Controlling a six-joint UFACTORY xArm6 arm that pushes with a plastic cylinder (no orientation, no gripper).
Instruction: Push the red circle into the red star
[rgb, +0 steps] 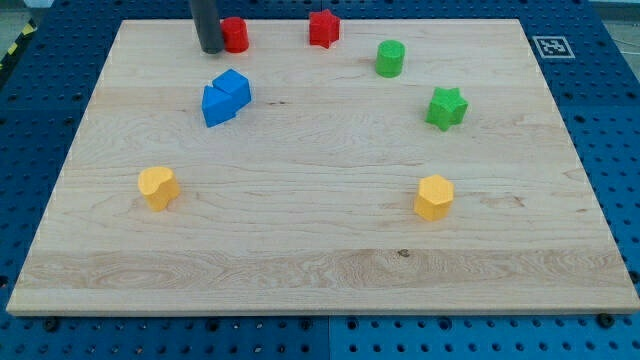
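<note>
The red circle (236, 34) sits near the top edge of the wooden board (320, 250), left of centre. The red star (323, 28) sits to its right along the same top edge, with a gap of bare wood between them. My tip (211, 48) is the lower end of the dark rod coming down from the view's top. It stands just left of the red circle, touching or almost touching its left side.
Two blue blocks (226, 97) lie pressed together below the tip. A green cylinder (390, 58) and a green star (446, 108) sit at the upper right. A yellow block (158, 187) lies at the left and a yellow hexagon (434, 197) at the right.
</note>
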